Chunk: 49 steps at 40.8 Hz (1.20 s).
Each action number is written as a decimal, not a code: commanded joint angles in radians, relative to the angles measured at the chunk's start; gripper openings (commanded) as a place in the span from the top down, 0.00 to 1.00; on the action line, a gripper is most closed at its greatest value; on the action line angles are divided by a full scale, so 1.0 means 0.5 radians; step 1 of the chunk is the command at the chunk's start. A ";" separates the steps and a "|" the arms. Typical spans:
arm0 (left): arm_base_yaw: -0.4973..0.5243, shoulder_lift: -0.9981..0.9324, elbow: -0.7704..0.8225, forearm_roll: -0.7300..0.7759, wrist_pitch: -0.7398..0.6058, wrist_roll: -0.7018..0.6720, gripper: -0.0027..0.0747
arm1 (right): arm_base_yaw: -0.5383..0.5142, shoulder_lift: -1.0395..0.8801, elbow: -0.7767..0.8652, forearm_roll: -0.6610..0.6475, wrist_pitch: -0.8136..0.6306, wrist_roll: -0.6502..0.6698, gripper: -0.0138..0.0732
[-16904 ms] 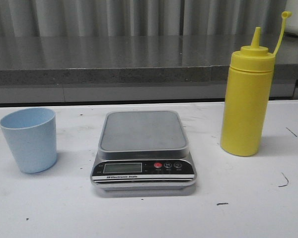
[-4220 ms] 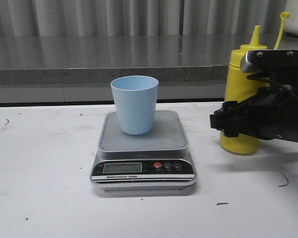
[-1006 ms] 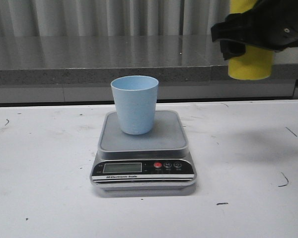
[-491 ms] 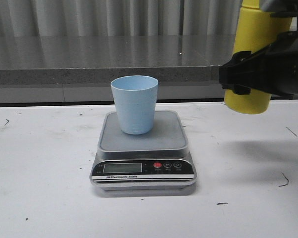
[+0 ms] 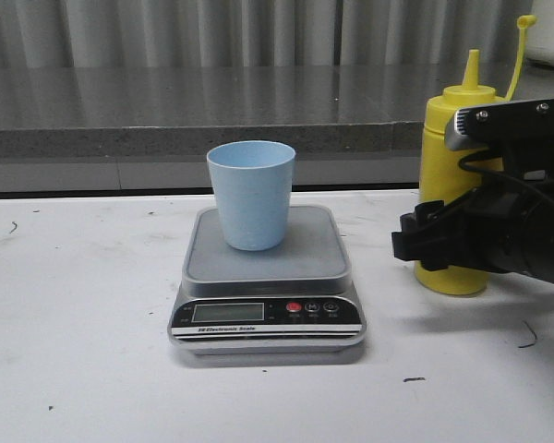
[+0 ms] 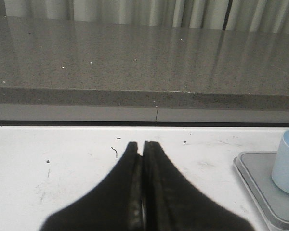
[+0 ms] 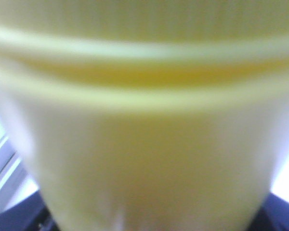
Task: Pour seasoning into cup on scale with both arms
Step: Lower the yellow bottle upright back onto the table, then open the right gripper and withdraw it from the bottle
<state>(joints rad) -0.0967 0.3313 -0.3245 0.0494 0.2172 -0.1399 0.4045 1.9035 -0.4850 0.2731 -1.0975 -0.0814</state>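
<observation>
Item: seasoning bottle [image 5: 451, 198], yellow, upright on table, nozzle uncapped; right gripper [image 5: 443, 242] wraps its lower body, appears clamped on it, fingers hidden.
Item: cup [image 5: 251, 194], blue, centred on scale [image 5: 266, 277], well off to the gripper's left side.
Item: left gripper [image 6: 142, 159], jaws pressed together, holds nothing, cup near.
Step, judged: bottle set back down after being lifted, not yet released. Next needs right gripper to open, back away from bottle.

Seasoning bottle [image 7: 144, 120] fills right wrist view, blurred; scale [image 5: 267, 277] LCD digits unreadable.
</observation>
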 commanded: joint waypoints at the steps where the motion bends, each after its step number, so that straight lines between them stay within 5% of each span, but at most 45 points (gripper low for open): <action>1: 0.000 0.015 -0.053 -0.011 -0.180 -0.017 0.99 | -0.007 -0.079 -0.039 -0.016 -0.376 0.001 0.53; 16: 0.000 0.015 -0.053 -0.011 -0.180 -0.017 0.99 | -0.007 -0.079 -0.039 -0.016 -0.376 0.001 0.52; 26: 0.000 0.015 -0.053 -0.011 -0.180 -0.017 0.99 | -0.007 -0.079 -0.039 -0.016 -0.376 0.001 0.12; 49: 0.000 0.015 -0.053 -0.011 -0.180 -0.017 0.99 | -0.007 -0.278 0.264 -0.016 -0.378 0.003 0.14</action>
<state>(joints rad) -0.0967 0.3313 -0.3245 0.0494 0.2172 -0.1399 0.4045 1.8542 -0.3906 0.2731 -1.1365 -0.0814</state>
